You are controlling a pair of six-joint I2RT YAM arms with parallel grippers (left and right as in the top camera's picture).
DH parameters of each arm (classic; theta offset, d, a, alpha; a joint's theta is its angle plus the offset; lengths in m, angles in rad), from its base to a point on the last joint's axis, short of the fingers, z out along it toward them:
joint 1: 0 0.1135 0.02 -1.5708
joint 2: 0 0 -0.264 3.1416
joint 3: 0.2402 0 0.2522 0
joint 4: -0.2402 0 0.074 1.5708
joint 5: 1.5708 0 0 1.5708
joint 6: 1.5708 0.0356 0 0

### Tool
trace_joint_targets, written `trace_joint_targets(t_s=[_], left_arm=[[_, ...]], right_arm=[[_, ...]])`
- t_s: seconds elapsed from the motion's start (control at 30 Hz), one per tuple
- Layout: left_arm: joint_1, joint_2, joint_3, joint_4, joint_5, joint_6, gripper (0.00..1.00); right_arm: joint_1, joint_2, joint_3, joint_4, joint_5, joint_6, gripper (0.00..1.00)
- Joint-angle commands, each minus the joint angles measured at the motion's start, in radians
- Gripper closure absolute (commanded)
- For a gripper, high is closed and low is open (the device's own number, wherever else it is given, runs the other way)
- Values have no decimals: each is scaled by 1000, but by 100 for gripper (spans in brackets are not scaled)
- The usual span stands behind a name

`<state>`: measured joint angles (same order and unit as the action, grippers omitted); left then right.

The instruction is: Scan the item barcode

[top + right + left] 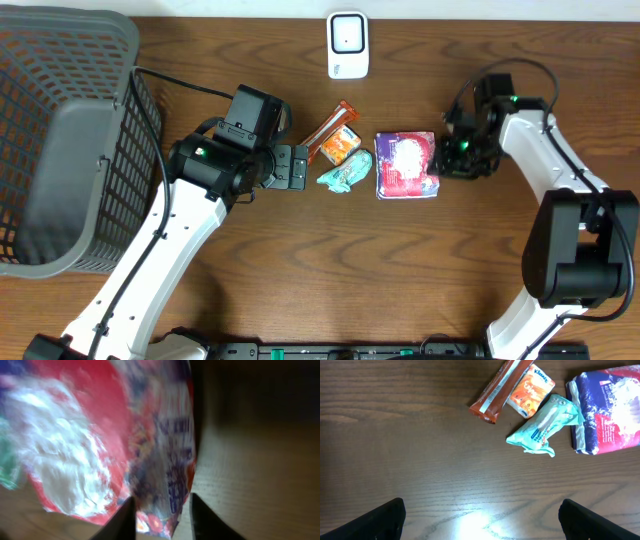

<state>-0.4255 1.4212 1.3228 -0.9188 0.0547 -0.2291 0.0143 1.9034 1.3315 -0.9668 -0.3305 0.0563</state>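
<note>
Packet grasped, not yet lifted: right hand (441, 158) clamped on the red-and-purple packet (405, 165), centre right — left hand (302, 168) spread, empty. Carrying it to the white scanner (347, 45) apparently remains.

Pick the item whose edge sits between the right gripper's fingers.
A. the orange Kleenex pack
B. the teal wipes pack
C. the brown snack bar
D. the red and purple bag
D: in the right wrist view, the edge of the red and purple bag runs down into the gap of the right gripper.
</note>
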Motion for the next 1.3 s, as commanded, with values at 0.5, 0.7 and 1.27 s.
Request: trace_joint_targets(t_s=[0.5, 0.7, 1.27], left_arm=[[4, 3, 3, -5, 8, 0, 2], [4, 3, 3, -4, 8, 0, 2], [4, 3, 3, -4, 8, 0, 2]], right_arm=[[-8, -3, -43, -25, 222, 116, 82], [-7, -3, -43, -35, 269, 130, 79], [13, -3, 186, -137, 115, 130, 67]])
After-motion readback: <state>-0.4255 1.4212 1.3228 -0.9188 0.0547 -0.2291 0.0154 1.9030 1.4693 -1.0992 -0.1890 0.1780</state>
